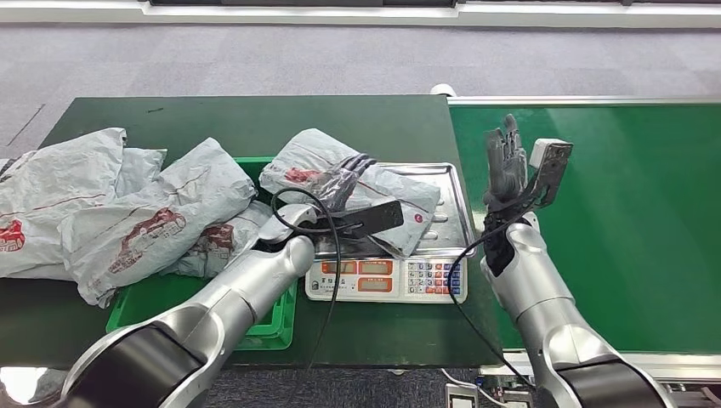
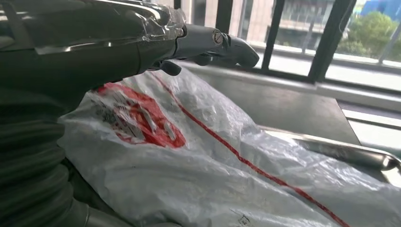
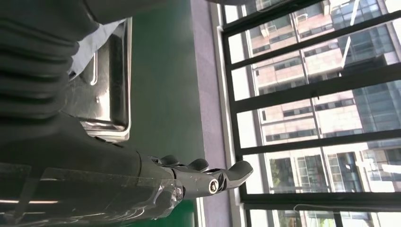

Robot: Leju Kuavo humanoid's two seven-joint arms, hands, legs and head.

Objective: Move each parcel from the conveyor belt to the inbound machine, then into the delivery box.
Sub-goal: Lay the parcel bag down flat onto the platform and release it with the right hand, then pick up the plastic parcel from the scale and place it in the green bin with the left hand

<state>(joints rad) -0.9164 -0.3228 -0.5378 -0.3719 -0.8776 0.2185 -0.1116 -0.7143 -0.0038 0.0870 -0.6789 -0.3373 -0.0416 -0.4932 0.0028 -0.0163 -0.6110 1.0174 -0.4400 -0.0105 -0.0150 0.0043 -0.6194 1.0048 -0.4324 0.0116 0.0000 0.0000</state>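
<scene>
A grey plastic parcel (image 1: 310, 153) with red print lies on the steel tray (image 1: 452, 183) of the weighing scale (image 1: 387, 276), its left end hanging toward the green box (image 1: 276, 327). My left hand (image 1: 344, 180) rests on top of it with fingers stretched out. The left wrist view shows that parcel (image 2: 213, 161) right under my left hand (image 2: 203, 40). My right hand (image 1: 508, 166) is raised upright beside the scale, over the edge of the green conveyor belt (image 1: 621, 221), fingers apart and holding nothing. The right wrist view has my right hand (image 3: 203, 177) near the tray (image 3: 111, 85).
Several grey parcels (image 1: 127, 212) are heaped in and over the green box and spread left across the dark green table (image 1: 255, 119). A black cable loops over my left forearm. Grey floor lies beyond the table.
</scene>
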